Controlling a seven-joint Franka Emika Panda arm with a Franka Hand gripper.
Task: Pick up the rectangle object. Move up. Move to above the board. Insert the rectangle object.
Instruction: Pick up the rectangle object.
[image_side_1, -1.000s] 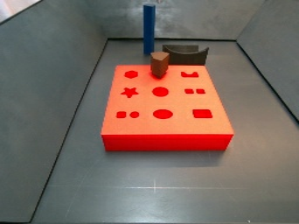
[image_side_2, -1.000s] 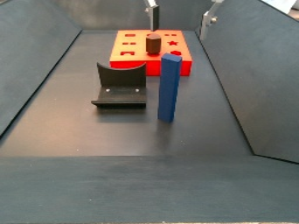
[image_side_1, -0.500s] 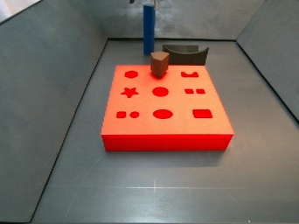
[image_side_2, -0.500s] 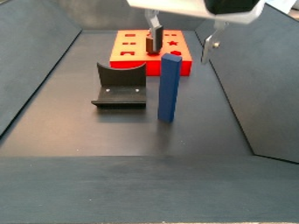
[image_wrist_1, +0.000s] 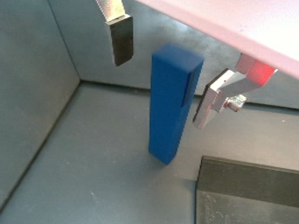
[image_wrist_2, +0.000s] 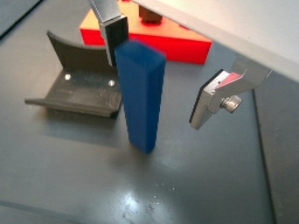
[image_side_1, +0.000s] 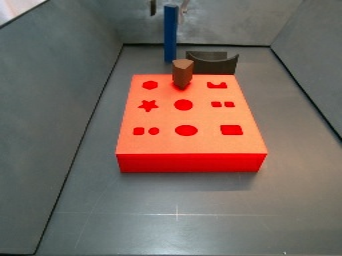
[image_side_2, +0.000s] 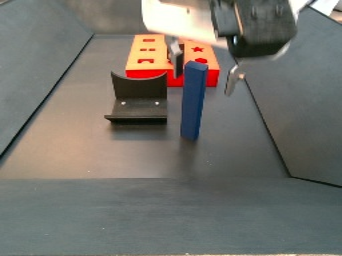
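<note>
Even, soft overhead light across my feeds, faint shadows under the board (image_side_1: 187, 155), dull sheen on the grey floor in a wrist view, the gripper (image_side_2: 201, 75) body washed pale and slightly blurred, low resolution, no edge distortion I can see

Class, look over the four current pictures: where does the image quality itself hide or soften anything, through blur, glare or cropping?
In a side view the end effector is smeared, its body blurred. In a wrist view the floor shows a pale sheen before the rectangle object. In a side view the top edge crops the end effector.
</note>
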